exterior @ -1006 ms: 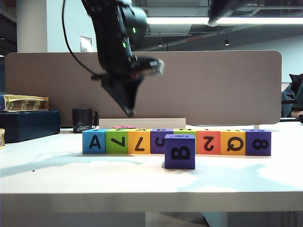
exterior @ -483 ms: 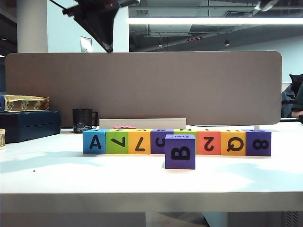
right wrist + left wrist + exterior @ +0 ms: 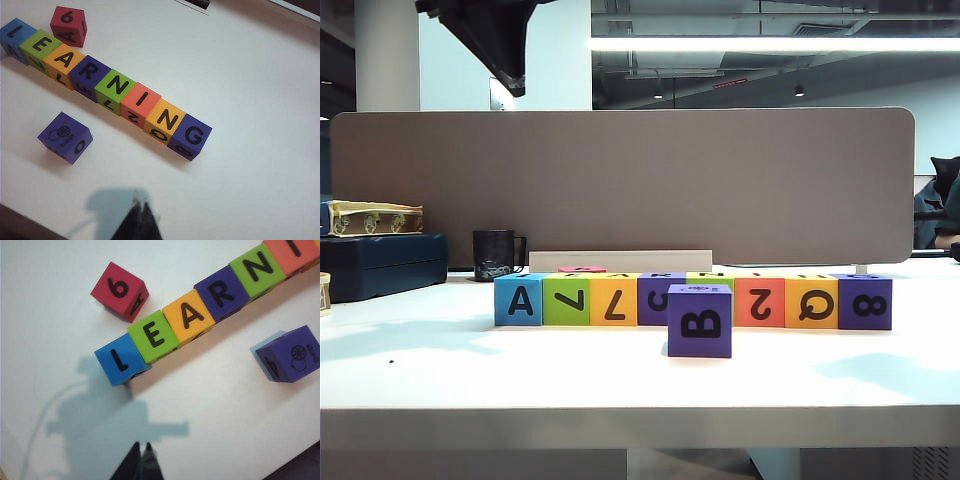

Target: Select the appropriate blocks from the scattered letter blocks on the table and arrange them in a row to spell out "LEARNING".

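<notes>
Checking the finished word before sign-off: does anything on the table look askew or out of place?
The row reads LEARNING, straight. Two spare blocks sit apart: a rotated red one behind, a purple one in front.

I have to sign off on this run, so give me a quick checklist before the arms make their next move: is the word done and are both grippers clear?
1. Row of letter blocks reads L-E-A-R-N-I-N-G on top: ok.
2. Blocks sit side by side in one straight line on the table: ok.
3. Spare purple block and spare red block lie apart from the row: ok.
4. Left gripper is above the table, fingers shut, holding nothing: ok.
5. Right gripper is above the table, fingers shut, holding nothing: ok.
6. Gaps between neighbouring blocks: none visible.
</notes>
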Controlling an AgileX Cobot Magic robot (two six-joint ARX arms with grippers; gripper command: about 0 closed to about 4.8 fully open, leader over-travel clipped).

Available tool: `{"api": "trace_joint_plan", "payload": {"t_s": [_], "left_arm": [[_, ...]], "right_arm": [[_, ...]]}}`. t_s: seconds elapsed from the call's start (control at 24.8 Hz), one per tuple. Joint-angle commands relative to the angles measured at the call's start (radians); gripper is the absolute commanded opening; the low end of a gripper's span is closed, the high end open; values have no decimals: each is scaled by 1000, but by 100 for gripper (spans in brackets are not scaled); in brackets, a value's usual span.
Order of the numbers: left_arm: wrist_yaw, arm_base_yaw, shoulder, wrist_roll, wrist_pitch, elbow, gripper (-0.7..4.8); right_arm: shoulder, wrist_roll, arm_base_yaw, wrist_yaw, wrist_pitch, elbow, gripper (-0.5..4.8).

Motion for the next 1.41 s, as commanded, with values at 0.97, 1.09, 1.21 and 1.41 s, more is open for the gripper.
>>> {"api": "trace_joint_plan", "payload": {"t_s": [0.97, 1.09, 1.21, 1.41], "left_arm": [[7, -2, -7, -27, 90, 2, -5], [7, -1, -7, -27, 90, 2, -5], [7, -1, -7, -27, 91, 2, -5], [7, -2, -7, -27, 91, 2, -5]], "right_arm": [[-3, 1, 1, -2, -16, 4, -1], [-2, 0, 1, 10, 10, 4, -1], [-10, -9, -19, 47, 24, 1, -1], [-94, 43, -124, 43, 201, -79, -1]]}}
